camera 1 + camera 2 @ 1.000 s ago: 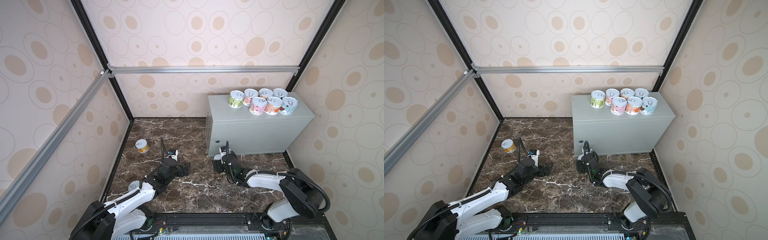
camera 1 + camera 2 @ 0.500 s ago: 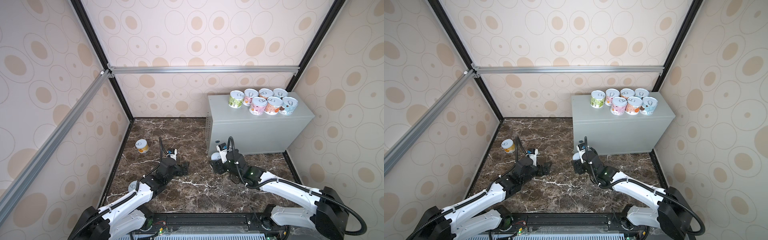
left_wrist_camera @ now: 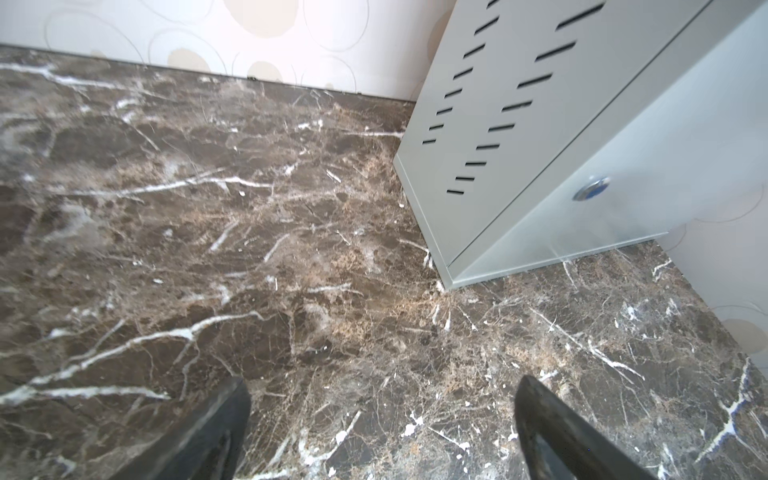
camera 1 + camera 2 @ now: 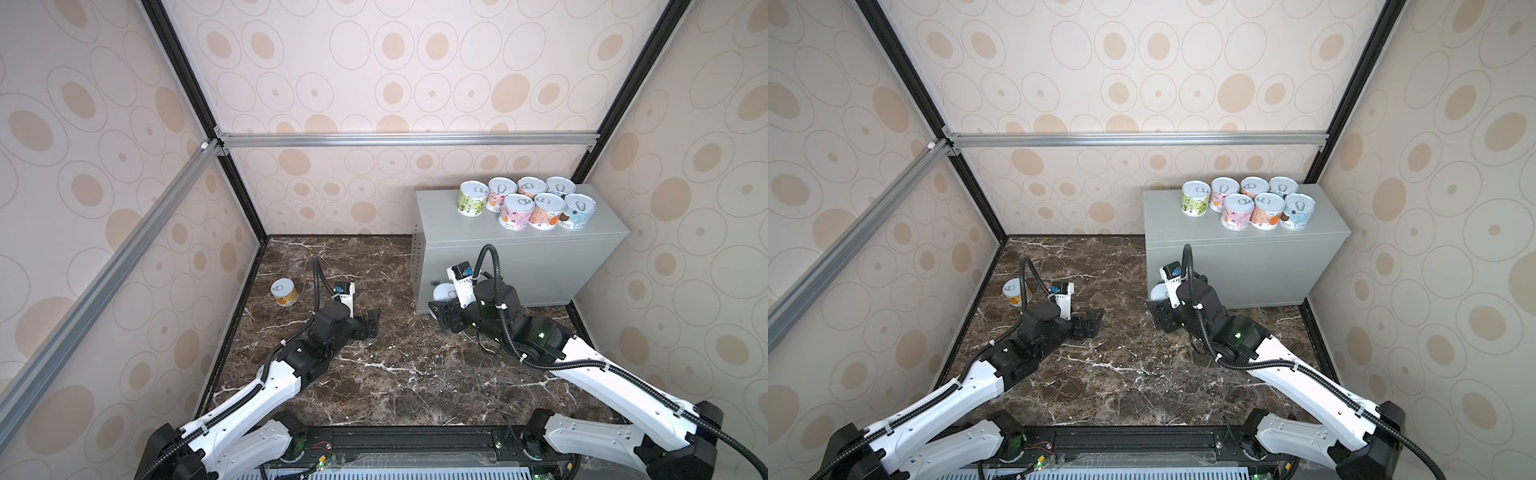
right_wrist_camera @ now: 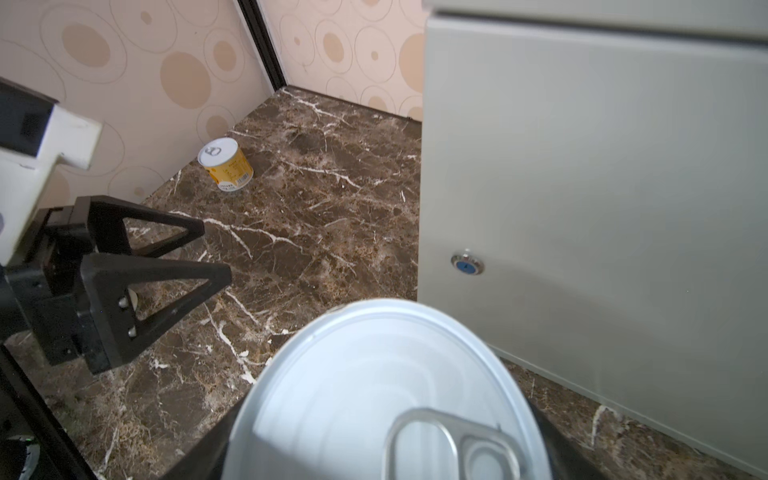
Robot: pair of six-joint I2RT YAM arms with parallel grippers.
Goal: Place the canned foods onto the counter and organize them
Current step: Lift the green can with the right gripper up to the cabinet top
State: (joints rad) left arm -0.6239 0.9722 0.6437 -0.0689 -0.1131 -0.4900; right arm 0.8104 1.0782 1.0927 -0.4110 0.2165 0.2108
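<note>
Your right gripper (image 4: 448, 302) is clamped on a tin (image 4: 443, 292) at the near-left corner of the counter (image 4: 519, 257), lid up, axis roughly vertical. Your left gripper (image 4: 371, 322) hangs wide open and empty to its left.

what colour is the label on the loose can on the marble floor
Yellow label on the can; clearest in the right wrist view.

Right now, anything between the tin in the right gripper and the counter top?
Only the counter itself: the held tin in the right gripper is low by its front face, below the top edge. The placed tins leave the top's left end bare.
</note>
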